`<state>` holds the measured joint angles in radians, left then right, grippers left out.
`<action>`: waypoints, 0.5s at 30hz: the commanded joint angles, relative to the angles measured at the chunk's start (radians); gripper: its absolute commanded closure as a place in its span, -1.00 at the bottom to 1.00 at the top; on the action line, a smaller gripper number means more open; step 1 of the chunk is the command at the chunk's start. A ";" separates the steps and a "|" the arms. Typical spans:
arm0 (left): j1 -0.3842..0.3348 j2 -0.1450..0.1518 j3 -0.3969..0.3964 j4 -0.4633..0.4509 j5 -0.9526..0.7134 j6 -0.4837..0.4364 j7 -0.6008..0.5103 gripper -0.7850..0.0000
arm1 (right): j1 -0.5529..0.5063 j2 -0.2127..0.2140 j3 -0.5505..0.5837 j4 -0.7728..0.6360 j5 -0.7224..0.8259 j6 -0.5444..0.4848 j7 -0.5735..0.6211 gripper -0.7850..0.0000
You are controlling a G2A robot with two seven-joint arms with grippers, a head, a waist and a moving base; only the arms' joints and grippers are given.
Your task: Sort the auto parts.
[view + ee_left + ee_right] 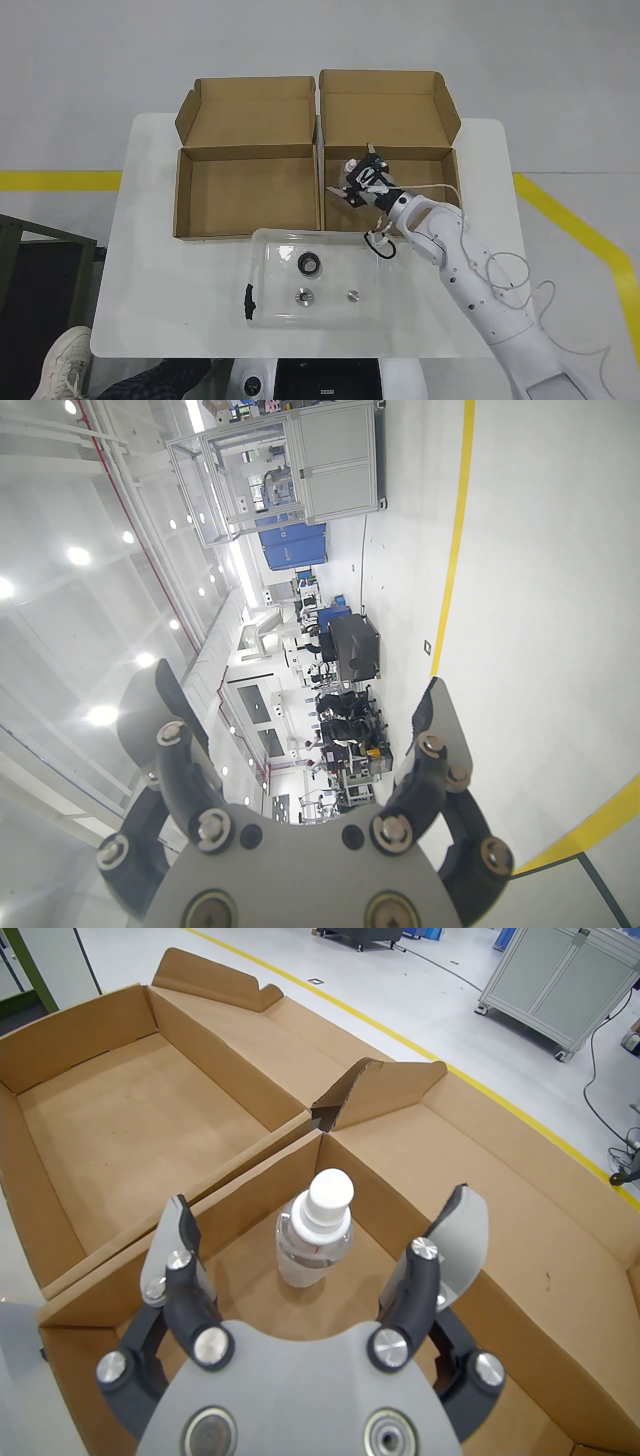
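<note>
A small clear bottle (312, 1253) with a white cap stands upright on the floor of the right cardboard box (500, 1208), close to the wall beside the left box (125, 1128). My right gripper (320, 1203) hangs open over it, one finger on each side and neither touching. From above, that gripper (362, 180) is over the back left part of the right box (420, 140). In the clear tray (270, 240) lie a black ring (311, 263), a round metal part (303, 296), a smaller metal part (352, 295) and a black strip (248, 300). My left gripper (300, 680) is open and empty, pointing out into the room.
Both boxes stand side by side at the back of the white table (150, 250), lids folded back. The left box (245, 195) has a bare floor. The tray sits just in front of them. A person's shoe (65, 360) shows by the table's near left corner.
</note>
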<state>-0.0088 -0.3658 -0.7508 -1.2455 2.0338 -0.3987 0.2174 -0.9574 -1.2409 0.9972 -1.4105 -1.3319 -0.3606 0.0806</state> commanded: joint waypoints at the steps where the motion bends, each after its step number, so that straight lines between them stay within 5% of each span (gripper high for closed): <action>1: 0.000 0.000 0.000 0.000 0.000 0.000 0.000 -1.00 | -0.008 0.002 0.010 -0.016 0.003 -0.007 0.006 -1.00; 15: 0.000 0.000 0.000 0.000 0.000 0.000 0.000 -1.00 | -0.166 0.056 0.169 -0.335 -0.025 -0.233 0.146 -1.00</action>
<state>-0.0088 -0.3658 -0.7508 -1.2455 2.0338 -0.3987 0.2174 -1.1058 -1.1895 1.1524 -1.7156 -1.3502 -0.5729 0.2182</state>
